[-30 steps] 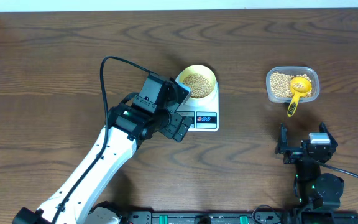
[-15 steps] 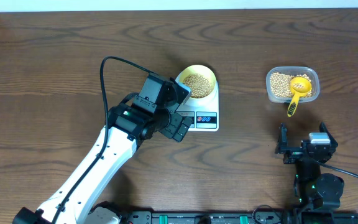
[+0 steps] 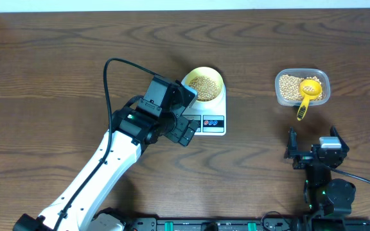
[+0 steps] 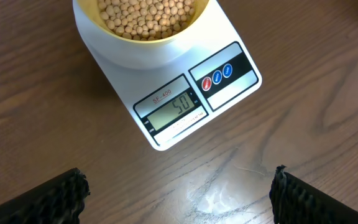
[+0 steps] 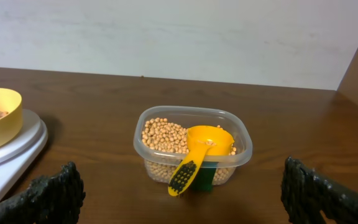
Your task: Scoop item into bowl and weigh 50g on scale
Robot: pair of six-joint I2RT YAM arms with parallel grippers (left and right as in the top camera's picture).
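Beans (image 4: 146, 15) in bowl (image 4: 148, 55), sat on scale (image 4: 232, 93) platform, display (image 4: 176, 107) at 50, so looks on target. Left gripper (image 4: 178, 186) spread wide, empty, hovering over desk (image 4: 36, 118) just beside scale, likely to frame readout. Right gripper (image 5: 179, 180) spread, empty, well apart; scoop (image 5: 199, 154) parked in container (image 5: 242, 149).

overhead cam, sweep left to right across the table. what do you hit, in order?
left arm → scale, with the bowl of beans on it → clear container of beans, yellow scoop resting in it. Right gripper left out: it sits nearer the camera's bottom edge, in the same span as the container.
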